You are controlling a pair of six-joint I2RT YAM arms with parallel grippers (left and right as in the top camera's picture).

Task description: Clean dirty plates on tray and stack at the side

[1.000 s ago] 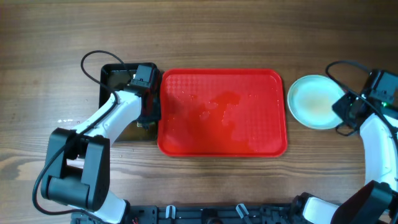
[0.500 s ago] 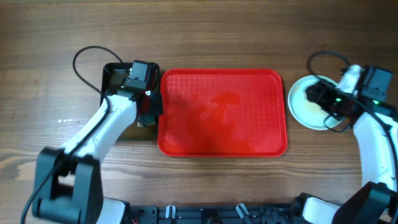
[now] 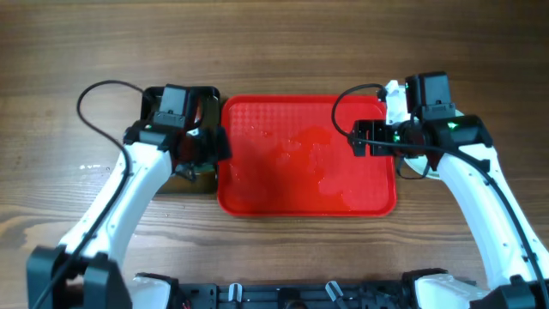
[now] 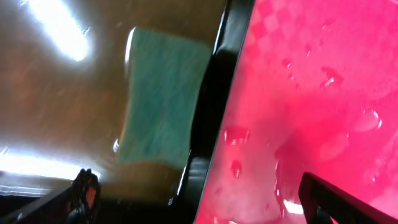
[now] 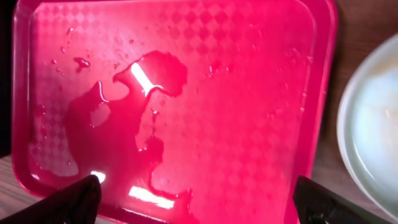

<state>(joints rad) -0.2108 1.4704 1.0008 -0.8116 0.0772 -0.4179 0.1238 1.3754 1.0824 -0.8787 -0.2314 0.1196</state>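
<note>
A large flat red plastic tray (image 3: 300, 184) lies mid-desk, its surface wet with puddles (image 5: 155, 71). A round pale blue-white plate (image 5: 373, 124) sits on the wooden desk (image 3: 283, 43), just off the tray's right edge. The left gripper (image 4: 196, 196) hangs with jaws wide over the tray's left edge and a narrow black rectangular tray (image 4: 208, 93) holding a green sponge (image 4: 161, 93). The right gripper (image 5: 196, 196), jaws wide and empty, hangs above the red tray.

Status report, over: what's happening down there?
Left end effector open, empty; right end effector same. Red tray wet, no plates on it. Plate beside it. Nothing blocking.
</note>
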